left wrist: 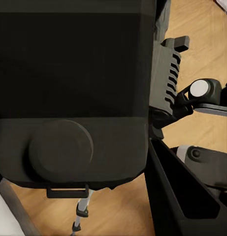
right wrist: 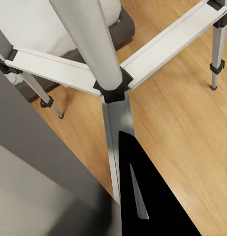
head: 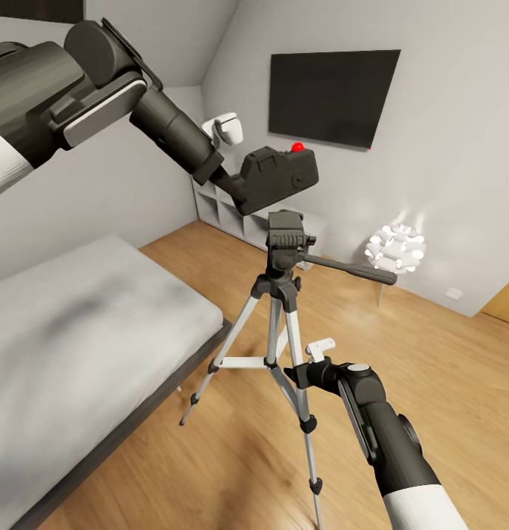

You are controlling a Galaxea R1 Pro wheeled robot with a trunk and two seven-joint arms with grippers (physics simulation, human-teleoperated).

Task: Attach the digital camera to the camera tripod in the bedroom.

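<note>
Your left hand (head: 229,180) pinches the small black boxy digital camera with red top button (head: 276,175), held just above the silver-legged tripod's black head (head: 285,237). Likely rigid and light; grip its body, not the lens. Right hand (head: 313,361) sits at a tripod leg; I cannot tell its spread.

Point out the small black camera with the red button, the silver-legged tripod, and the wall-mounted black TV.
digital camera (head: 273,179), head view, side of body.
camera tripod (head: 286,241), head view, black head.
TV (head: 329,92), head view, screen centre.
</note>
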